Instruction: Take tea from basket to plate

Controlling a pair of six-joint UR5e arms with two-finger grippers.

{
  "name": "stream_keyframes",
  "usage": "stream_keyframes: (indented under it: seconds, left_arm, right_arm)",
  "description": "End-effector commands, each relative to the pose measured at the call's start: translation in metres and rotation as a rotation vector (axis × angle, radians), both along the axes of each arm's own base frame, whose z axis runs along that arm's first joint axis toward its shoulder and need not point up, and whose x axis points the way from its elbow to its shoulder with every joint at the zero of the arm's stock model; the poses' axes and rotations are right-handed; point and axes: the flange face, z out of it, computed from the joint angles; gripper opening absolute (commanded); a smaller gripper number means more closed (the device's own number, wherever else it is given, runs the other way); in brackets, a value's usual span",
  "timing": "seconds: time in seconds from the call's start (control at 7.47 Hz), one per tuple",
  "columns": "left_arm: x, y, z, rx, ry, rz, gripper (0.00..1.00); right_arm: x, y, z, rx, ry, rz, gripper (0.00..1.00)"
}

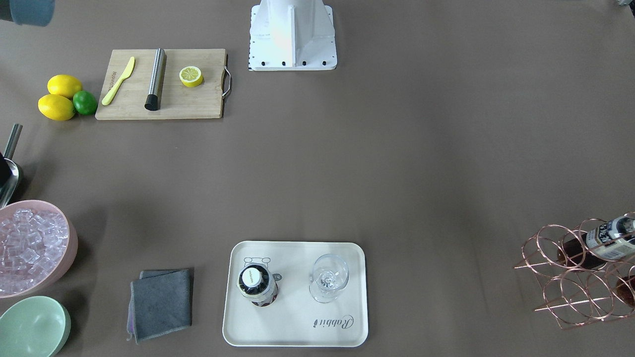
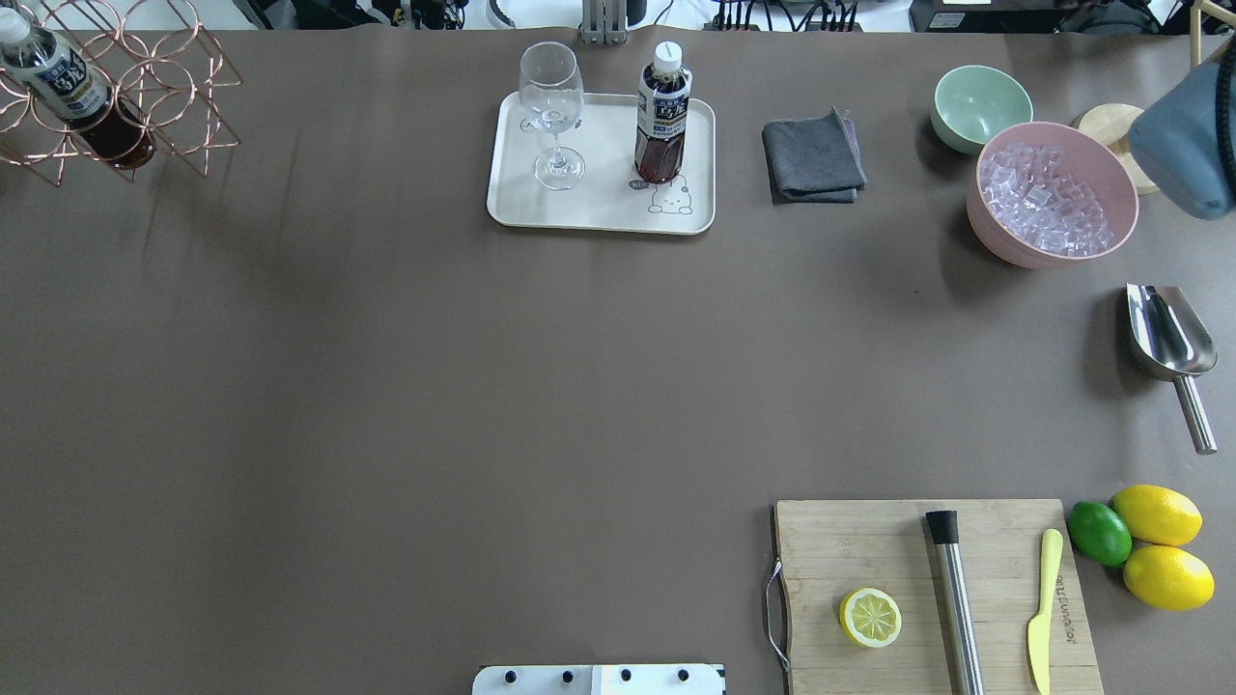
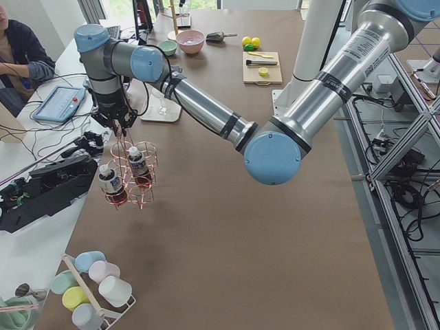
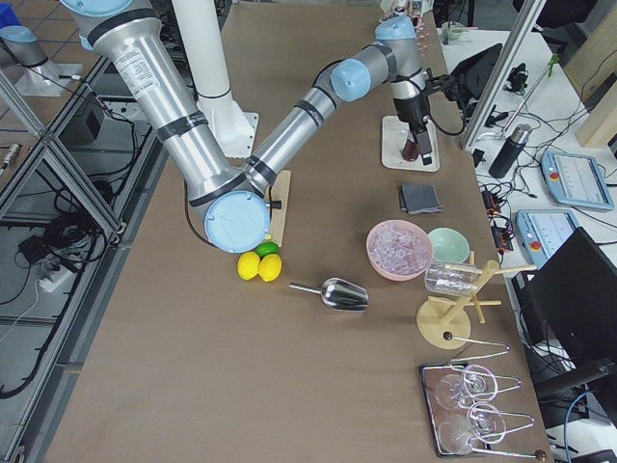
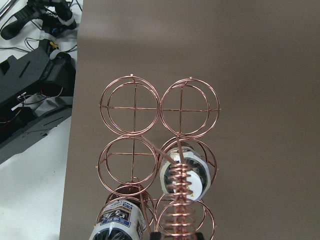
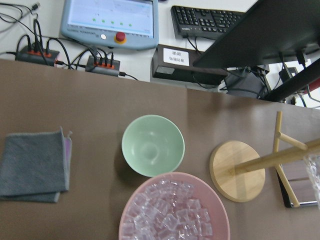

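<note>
Tea [image 2: 661, 125] stands upright on the plate [image 2: 599, 208], 3 o'clock of the wine glass [image 2: 551, 97]; right gripper [image 4: 418, 135], open and empty, should rise straight up.

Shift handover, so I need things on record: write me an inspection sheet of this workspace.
Surface: brown table, nothing spilled seen.
Job's things: one tea bottle upright on the cream tray beside a wine glass; second bottle and third bottle in the copper rack.
Clutter: cutting board with half lemon, yellow knife, steel rod; two lemons, lime; pink ice bowl, green bowl, grey cloth, scoop.
Grippers: left gripper at the rack's coiled handle, right gripper high above the bowls; left closed, right open.
Cables: nothing seen on the table; plugged power strip beyond its edge.
Surroundings: seated operator, teach pendant, keyboard.
</note>
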Motion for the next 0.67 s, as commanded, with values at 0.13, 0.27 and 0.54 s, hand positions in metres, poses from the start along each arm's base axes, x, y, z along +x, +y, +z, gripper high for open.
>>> stream_keyframes:
  seconds: [0.13,0.27,0.54]
  left_arm:
    - [-0.003,-0.03,0.054,0.001,-0.002,0.018,0.0]
    - [-0.003,-0.031,0.053,0.006,-0.002,0.022,0.0]
    - [0.011,-0.041,0.067,0.067,-0.004,0.057,0.0]
  right_arm:
    - [0.091,0.051,0.166,-0.178,0.085,-0.33,1.0]
    - [0.117,0.064,0.21,-0.228,-0.026,-0.349,1.0]
    - [0.157,0.091,0.297,-0.276,-0.241,-0.362,1.0]
